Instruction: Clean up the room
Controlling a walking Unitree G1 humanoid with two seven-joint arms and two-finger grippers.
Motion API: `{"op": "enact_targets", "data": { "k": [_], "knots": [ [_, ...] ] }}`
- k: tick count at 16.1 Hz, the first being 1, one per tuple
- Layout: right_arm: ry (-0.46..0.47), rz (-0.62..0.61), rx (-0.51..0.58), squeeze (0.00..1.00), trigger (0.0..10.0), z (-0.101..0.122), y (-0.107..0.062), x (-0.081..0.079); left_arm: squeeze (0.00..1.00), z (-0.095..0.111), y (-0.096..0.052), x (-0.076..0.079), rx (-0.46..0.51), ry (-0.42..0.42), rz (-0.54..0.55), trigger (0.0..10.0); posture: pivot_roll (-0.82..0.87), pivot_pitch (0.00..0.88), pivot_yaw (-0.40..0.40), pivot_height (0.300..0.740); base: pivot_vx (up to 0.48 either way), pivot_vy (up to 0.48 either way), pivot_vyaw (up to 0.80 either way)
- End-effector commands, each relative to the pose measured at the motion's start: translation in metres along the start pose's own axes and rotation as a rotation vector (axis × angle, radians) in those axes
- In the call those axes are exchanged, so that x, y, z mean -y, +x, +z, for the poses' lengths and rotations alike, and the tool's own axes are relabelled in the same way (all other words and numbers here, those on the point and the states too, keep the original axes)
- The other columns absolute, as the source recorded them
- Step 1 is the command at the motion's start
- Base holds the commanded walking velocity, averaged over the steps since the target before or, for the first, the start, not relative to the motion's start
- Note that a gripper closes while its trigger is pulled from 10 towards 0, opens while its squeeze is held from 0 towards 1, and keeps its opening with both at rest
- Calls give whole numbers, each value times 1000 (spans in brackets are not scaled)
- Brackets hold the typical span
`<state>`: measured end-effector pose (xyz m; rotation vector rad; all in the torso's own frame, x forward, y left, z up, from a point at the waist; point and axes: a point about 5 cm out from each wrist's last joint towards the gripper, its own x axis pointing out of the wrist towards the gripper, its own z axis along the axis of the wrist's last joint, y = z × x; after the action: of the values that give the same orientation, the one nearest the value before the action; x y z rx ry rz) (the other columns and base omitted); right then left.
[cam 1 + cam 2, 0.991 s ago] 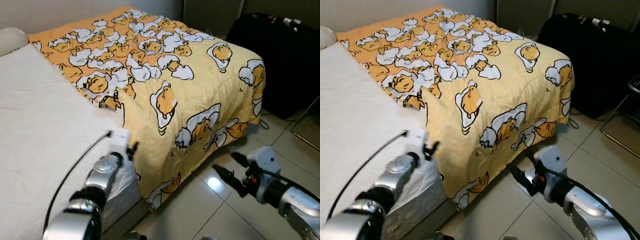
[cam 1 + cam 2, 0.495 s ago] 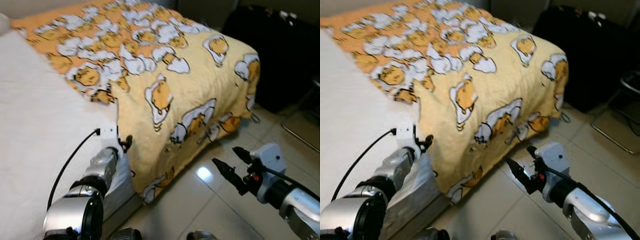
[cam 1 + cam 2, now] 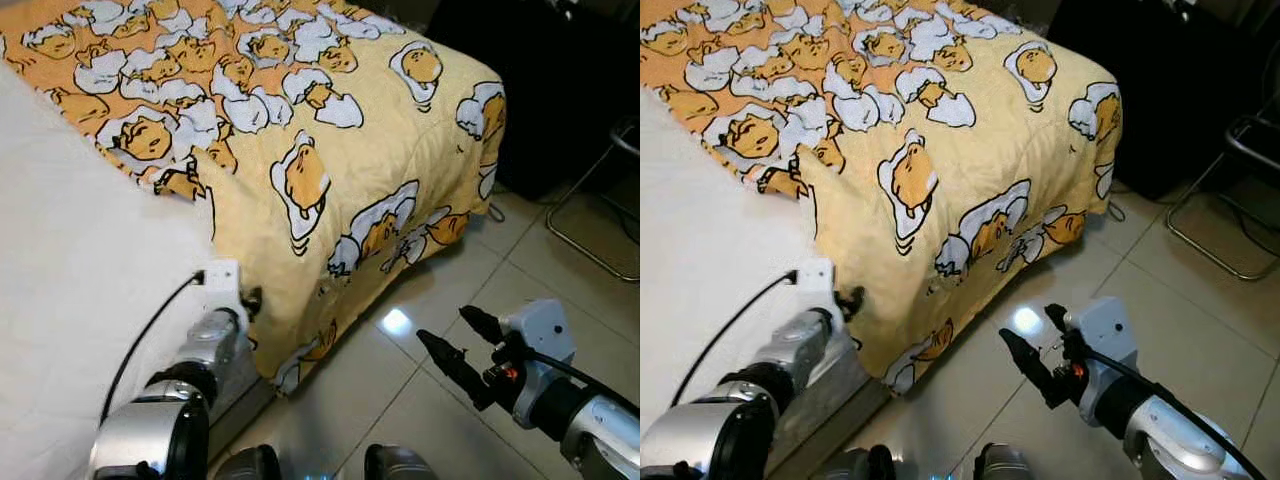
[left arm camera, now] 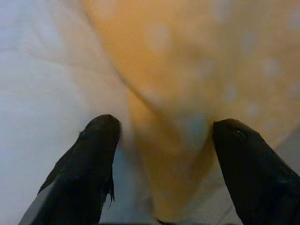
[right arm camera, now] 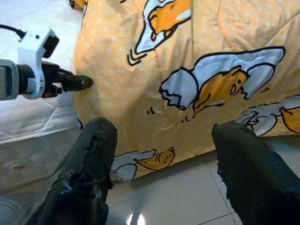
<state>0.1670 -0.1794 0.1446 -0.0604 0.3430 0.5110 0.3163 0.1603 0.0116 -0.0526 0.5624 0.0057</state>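
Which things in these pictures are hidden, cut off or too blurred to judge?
- Left end effector: the left wrist view is blurred, so contact with the blanket edge is unclear.
- Black bag: cut off by the top edge of the eye views.
- Metal chair frame: cut off by the right edge.
- Bed base: hidden under the hanging blanket.

Glossy beige tiled floor (image 3: 440,290) with a light glare, black suitcase (image 3: 560,90), metal chair frame (image 3: 600,215)
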Motion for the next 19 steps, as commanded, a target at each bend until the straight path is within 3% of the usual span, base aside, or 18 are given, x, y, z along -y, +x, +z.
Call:
{"op": "enact_targets", "data": {
  "k": [1, 2, 3, 4, 11, 19],
  "knots": [
    [-2, -5, -6, 0, 10000, 2, -5, 0, 0, -6, -1, 3, -22, 7, -20, 7804, -332, 192, 37, 740, 0, 0, 0],
    [2, 7, -6, 0, 10000, 3, -6, -2, 0, -7, -1, 4, -22, 14, -22, 5843, -332, 192, 37, 740, 0, 0, 0],
    [4, 27, -7, 0, 10000, 4, -6, -4, 0, -6, -1, 5, -17, 14, -22, 549, -335, 191, 35, 740, 0, 0, 0],
    [4, 31, -8, 0, 10000, 4, -7, -5, 0, -6, -1, 5, -14, 12, -24, 0, -335, 191, 35, 740, 0, 0, 0],
    [16, 28, -8, 0, 10000, 4, -8, -6, 0, -2, 0, 2, 5, 12, -26, 0, -339, 180, 48, 740, 0, 0, 0],
    [21, 18, -8, 0, 10000, 3, -8, -5, 0, 0, 0, 13, 20, -9, -74, 0, -343, 173, 56, 740, 0, 0, 0]
  ]
}}
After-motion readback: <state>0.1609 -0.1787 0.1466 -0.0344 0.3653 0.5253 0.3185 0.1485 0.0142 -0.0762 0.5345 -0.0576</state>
